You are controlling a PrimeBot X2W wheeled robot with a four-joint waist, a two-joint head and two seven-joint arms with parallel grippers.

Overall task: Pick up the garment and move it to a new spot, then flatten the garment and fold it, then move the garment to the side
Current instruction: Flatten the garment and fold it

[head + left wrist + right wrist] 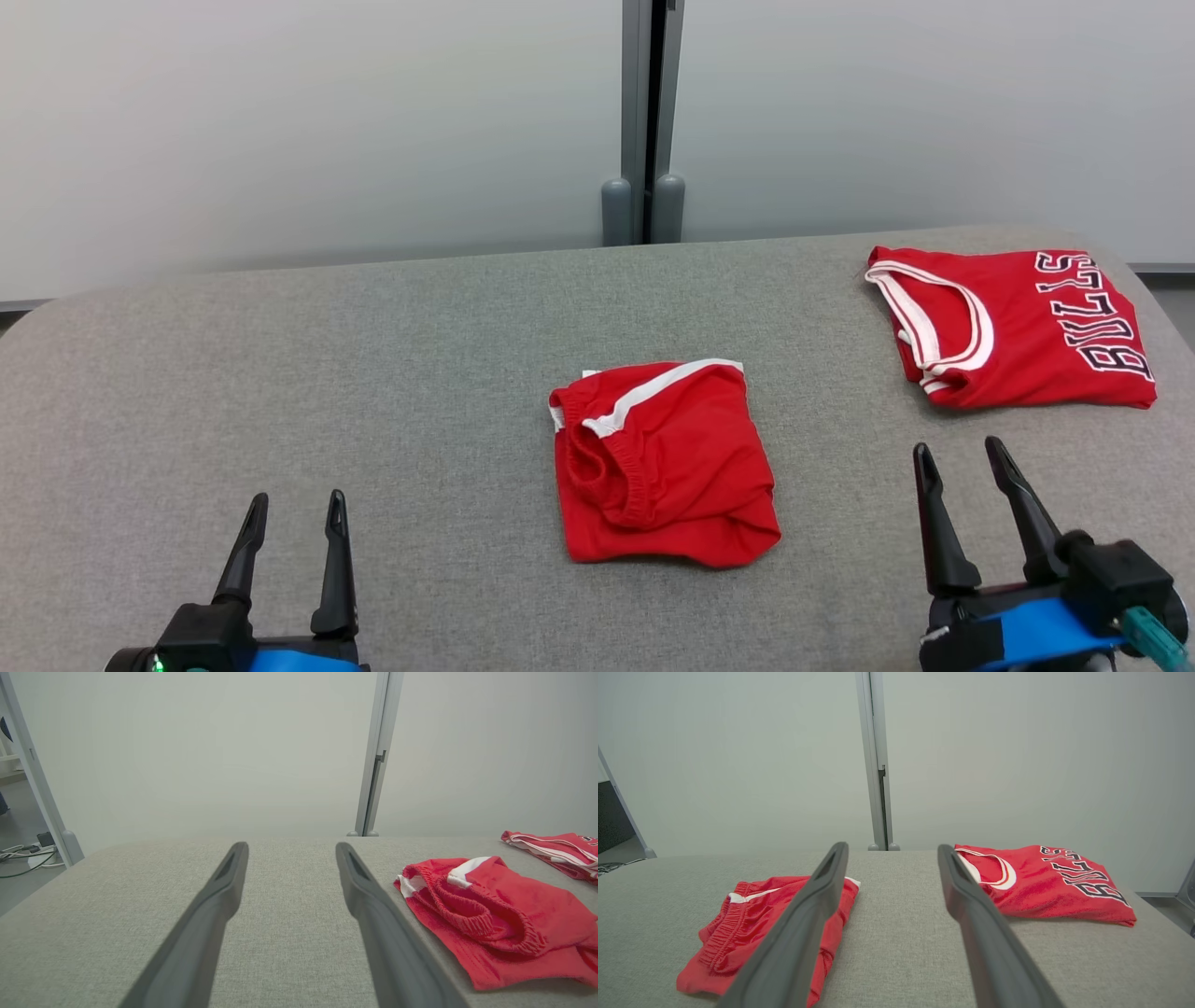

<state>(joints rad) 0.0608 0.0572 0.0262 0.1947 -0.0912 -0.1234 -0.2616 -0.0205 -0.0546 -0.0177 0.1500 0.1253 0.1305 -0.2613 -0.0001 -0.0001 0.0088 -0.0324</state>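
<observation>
The garment (667, 467), a pair of red shorts with a white stripe and an elastic waistband, lies folded in a rough square at the middle of the grey padded table (373, 373). In the left wrist view the garment (495, 914) sits to the right, and in the right wrist view the garment (752, 924) lies left, partly behind one finger. My left gripper (297, 497) hovers open at the lower left, well apart from the shorts, with nothing between the fingers (290, 848). My right gripper (959, 447) stands open at the lower right, empty as well (893, 847).
A folded red jersey (1013, 327) with white trim and black lettering lies at the table's far right, just beyond my right gripper (1045, 884). Pale wall panels with a grey post (646, 121) stand behind the table. Cables (23, 854) lie on the floor off the left edge.
</observation>
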